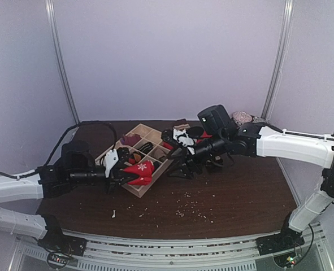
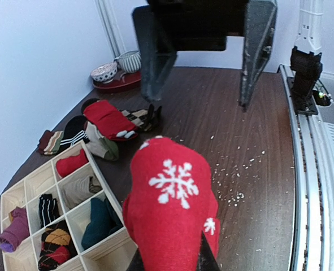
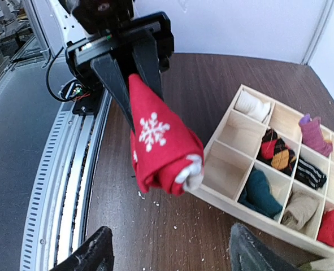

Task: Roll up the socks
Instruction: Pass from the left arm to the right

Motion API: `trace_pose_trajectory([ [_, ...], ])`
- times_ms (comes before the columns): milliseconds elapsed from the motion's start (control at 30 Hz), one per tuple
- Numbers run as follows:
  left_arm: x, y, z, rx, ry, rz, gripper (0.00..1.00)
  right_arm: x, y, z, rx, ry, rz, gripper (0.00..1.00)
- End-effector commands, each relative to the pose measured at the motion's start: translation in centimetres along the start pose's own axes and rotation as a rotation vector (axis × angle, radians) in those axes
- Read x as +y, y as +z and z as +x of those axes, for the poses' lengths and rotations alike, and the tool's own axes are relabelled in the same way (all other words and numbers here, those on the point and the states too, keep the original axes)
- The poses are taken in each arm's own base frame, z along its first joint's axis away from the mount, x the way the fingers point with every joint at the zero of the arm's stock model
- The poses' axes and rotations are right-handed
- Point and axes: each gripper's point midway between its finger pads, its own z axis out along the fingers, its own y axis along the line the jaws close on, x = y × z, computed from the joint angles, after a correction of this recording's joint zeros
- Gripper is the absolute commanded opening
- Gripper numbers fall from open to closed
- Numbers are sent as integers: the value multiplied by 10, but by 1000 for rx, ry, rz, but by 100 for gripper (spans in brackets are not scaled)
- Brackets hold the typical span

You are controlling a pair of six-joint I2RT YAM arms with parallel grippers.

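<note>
My left gripper (image 1: 124, 174) is shut on a rolled red sock (image 1: 141, 174) with white snowflakes and a white end. It holds the roll above the near corner of the wooden divider box (image 1: 134, 189). The roll fills the lower middle of the left wrist view (image 2: 172, 192) and shows in the right wrist view (image 3: 161, 147). My right gripper (image 3: 172, 257) is open and empty, facing the roll from a short way off; it also shows in the top view (image 1: 183, 164). Another red sock with white marks (image 2: 107, 118) lies flat beyond the box, and a pale sock (image 2: 102, 148) lies beside it.
The box (image 2: 20, 186) holds several rolled socks in its compartments (image 3: 257, 192). Loose dark and striped socks (image 2: 138, 116) lie behind it. Two bowls (image 2: 104, 72) stand on a red tray at the far corner. Crumbs dot the table (image 1: 189, 212).
</note>
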Motion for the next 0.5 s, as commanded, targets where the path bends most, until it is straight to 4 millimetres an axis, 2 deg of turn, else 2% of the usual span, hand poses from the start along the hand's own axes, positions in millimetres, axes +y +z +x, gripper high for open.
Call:
trace_pose_trajectory([
  [0, -15, -2, -15, -68, 51, 91, 0, 20, 3, -38, -62, -213, -125, 71],
  [100, -14, 2, -8, -36, 37, 93, 0, 32, 13, -43, -41, -315, -122, 70],
  [200, -13, 3, -7, -31, 30, 88, 0, 33, 19, -46, -39, -355, -112, 70],
  [467, -9, 4, -7, -9, 31, 72, 0, 34, 43, -33, 46, -289, -191, 68],
])
